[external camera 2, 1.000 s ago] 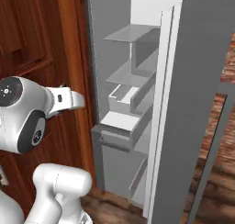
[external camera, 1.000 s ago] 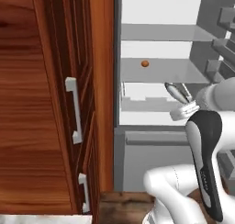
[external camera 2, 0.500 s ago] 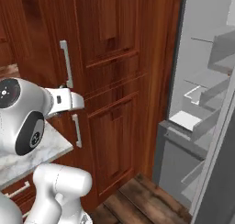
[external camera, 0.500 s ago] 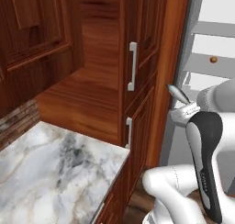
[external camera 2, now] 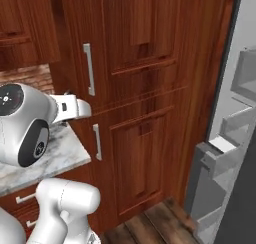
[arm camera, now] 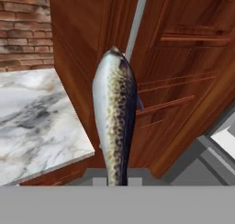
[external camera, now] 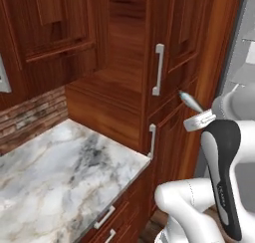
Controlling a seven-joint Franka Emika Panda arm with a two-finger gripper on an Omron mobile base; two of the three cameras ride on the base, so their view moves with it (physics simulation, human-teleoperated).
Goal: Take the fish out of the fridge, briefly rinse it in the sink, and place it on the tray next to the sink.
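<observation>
The fish (arm camera: 114,113), silver-sided with a dark speckled back, stands out lengthwise from my gripper (arm camera: 116,181), which is shut on its lower end. In the left base view the fish (external camera: 189,100) pokes up and left from the gripper (external camera: 198,118), in front of the reddish wood cupboards. The fridge (external camera 2: 235,138) stands open at the right edge, with its grey interior and door racks; a slice of the fridge (external camera: 246,53) also appears at the top right of the left base view. Sink and tray are out of view.
A grey-white marble counter (external camera: 55,177) ends at a corner beside tall wood cupboards (external camera 2: 140,88) with silver bar handles (external camera: 158,70). A brick backsplash (arm camera: 23,30) runs behind the counter. A wood floor (external camera 2: 150,223) lies below.
The whole picture has swung left, so the camera has moved: the fridge slid to the right edge, and cupboards and marble counter came into view. The fish stays in the gripper.
</observation>
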